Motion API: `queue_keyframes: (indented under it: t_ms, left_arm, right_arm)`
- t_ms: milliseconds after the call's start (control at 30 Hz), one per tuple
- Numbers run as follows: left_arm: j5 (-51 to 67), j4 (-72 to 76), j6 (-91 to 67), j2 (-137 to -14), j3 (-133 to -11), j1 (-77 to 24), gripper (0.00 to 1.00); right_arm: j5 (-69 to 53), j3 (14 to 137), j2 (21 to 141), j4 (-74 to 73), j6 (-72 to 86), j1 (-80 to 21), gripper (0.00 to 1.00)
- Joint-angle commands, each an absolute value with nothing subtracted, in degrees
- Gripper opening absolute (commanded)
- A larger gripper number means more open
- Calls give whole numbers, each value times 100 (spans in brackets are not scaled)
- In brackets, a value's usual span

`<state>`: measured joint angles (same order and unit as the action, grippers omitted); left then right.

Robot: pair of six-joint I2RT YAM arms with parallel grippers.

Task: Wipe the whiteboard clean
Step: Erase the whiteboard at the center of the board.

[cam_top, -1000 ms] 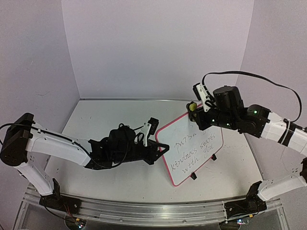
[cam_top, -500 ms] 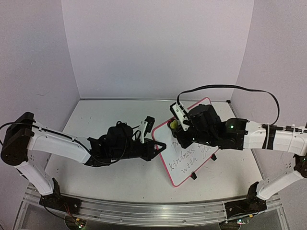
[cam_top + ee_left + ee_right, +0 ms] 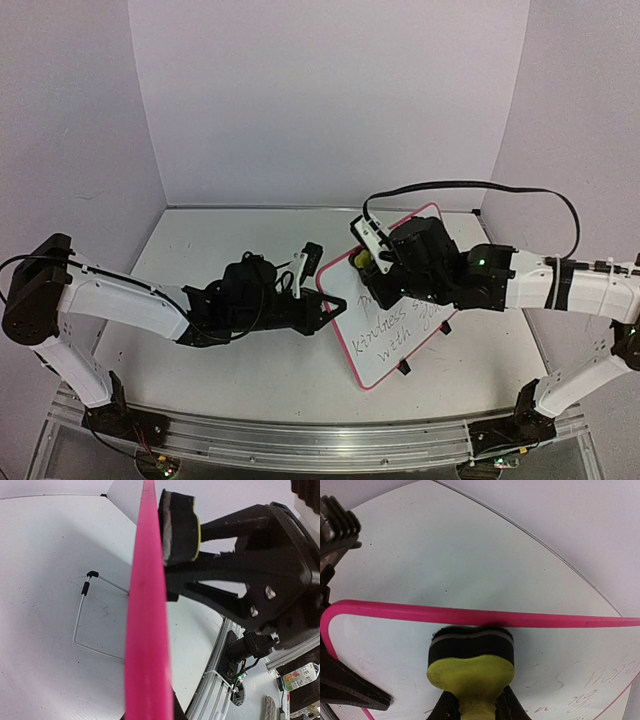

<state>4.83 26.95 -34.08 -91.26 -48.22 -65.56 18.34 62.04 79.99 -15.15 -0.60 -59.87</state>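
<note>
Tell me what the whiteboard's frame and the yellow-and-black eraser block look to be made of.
Frame: likely plastic, smooth pink with a soft sheen. Eraser block: seemingly yellow foam body, matte and pinched inward where gripped, with a black fuzzy felt-like pad facing the whiteboard.

Pink-framed white rectangular whiteboard [image 3: 395, 345]: smooth, slightly glossy face, plastic-looking rim. Small yellow-and-black eraser block [image 3: 471, 662]: foam-like, fuzzy felt pad. White tabletop [image 3: 200, 250]: matt, scuffed.
</note>
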Motion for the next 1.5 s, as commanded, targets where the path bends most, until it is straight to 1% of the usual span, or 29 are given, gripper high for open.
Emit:
queue_keyframes:
  t_ms: [0, 100, 333, 567, 800, 900, 1000, 1100, 1167, 1467]
  left_arm:
    - [1580, 2364, -2573, -9022, -4642, -6890, 0]
    - [1593, 2341, -2541, -8974, -4632, -6890, 0]
    - [1612, 2264, -2468, -8948, -4647, -6889, 0]
    - [1648, 2224, -2409, -8981, -4706, -6891, 0]
    - [1649, 2206, -2391, -9029, -4757, -6887, 0]
    - [1644, 2204, -2374, -9013, -4760, -6891, 0]
    - [1646, 2195, -2357, -8976, -4744, -6893, 0]
    - [1667, 2187, -2347, -8947, -4714, -6891, 0]
    - [1687, 2180, -2343, -8932, -4691, -6891, 0]
    - [1772, 2169, -2312, -8887, -4700, -6888, 0]
  right_arm:
    - [1587, 6233, 7800, -1671, -222, -5349, 0]
    - [1432, 6189, 7761, -1776, -299, -5010, 0]
    - [1259, 6197, 7755, -2100, -398, -4660, 0]
    - [174, 6468, 7992, -2299, -28, -4751, 0]
    - [492, 6818, 8490, -2215, 226, -5676, 0]
    - [574, 6976, 8696, -2201, 266, -5925, 0]
    - [708, 6976, 8735, -2178, 298, -5981, 0]
    - [1123, 6872, 8664, -2162, 199, -5959, 0]
    - [1241, 6801, 8596, -2166, 143, -5842, 0]
    - [960, 6440, 8198, -2185, 52, -4748, 0]
